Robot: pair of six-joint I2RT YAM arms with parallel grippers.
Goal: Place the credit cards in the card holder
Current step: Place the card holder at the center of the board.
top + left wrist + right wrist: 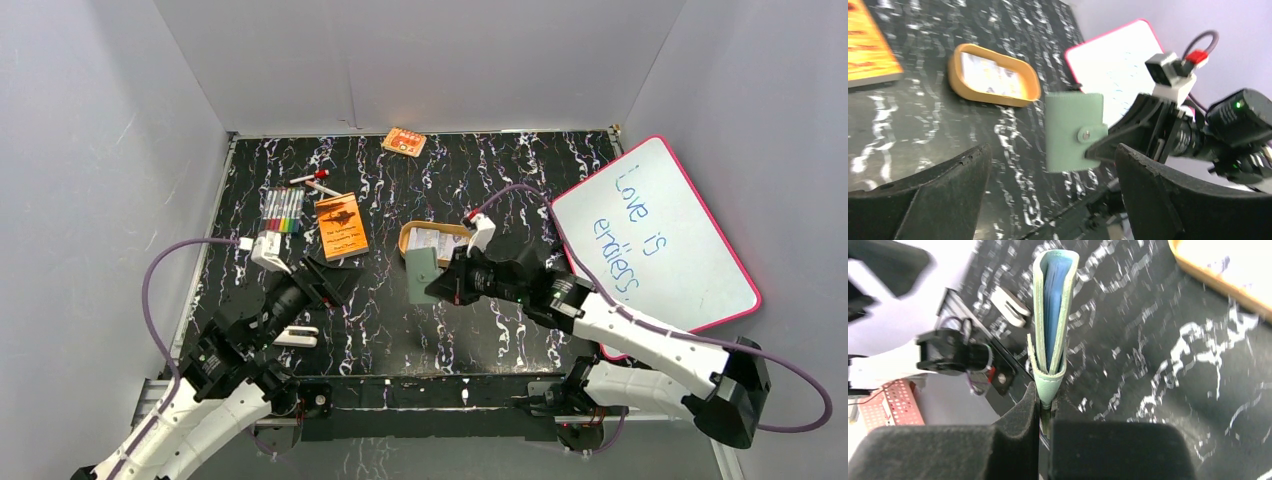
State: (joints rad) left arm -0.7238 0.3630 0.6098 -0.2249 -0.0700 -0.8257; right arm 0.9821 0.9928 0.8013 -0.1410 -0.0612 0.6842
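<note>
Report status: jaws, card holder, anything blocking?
Right gripper: jaws shut on card holder, held upright by one edge. Left gripper: jaws open, empty. Cards lying in tray. No obstruction seen.

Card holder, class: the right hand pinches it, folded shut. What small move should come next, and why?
Probably bring the open left hand in to take the free edge of the card holder. The right hand is shut on its snap-tab side, and the credit cards lie in the tan tray; it likely needs a second grip to open it first.
</note>
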